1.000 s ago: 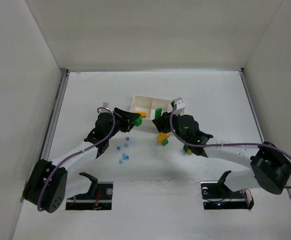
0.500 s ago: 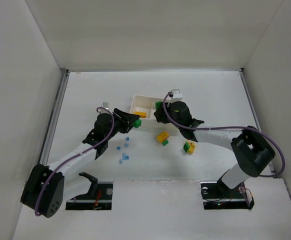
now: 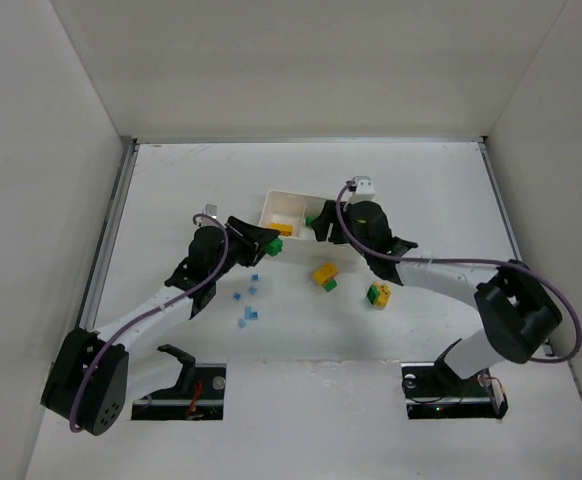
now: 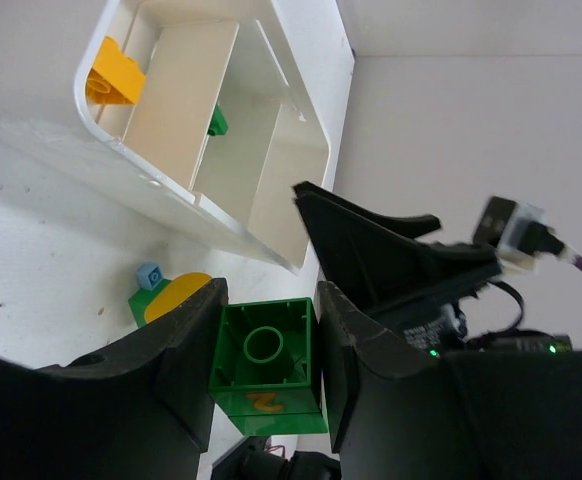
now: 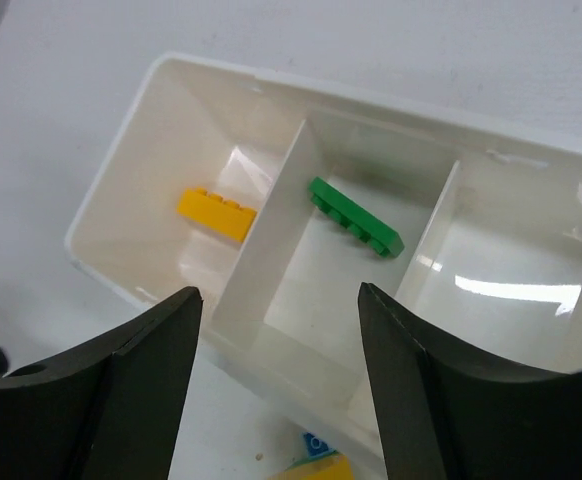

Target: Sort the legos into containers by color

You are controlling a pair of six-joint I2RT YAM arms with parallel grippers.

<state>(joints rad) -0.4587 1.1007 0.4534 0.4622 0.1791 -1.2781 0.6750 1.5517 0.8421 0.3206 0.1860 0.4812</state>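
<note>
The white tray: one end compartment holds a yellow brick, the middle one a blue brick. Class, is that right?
No. The middle one holds a green brick, not blue, per the right wrist view. The yellow brick in the white tray stands.

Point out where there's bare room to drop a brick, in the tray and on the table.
Free: the end compartment of the tray, beyond the one holding the green brick; and the table strip between tray and back wall. Crowded: in front of the tray, between the arms, with blue bricks and yellow-green stacks.
</note>
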